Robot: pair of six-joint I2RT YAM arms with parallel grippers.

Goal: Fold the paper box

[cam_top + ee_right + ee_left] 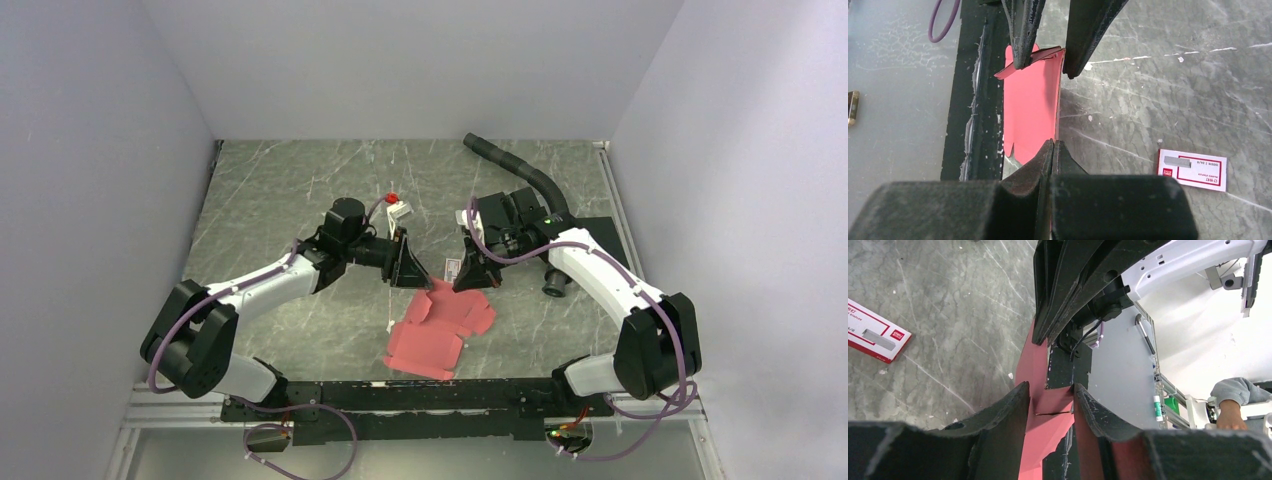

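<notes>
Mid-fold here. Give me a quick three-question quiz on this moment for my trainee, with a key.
1. True or false: the right gripper is shut on an edge of the paper box.
2. The left gripper has its jaws: A) shut and empty; B) apart, with a box flap between them; C) apart, with nothing between them.
3. What small item lies on the table, apart from the box?
Key: 1 true; 2 B; 3 the red-and-white card.
</notes>
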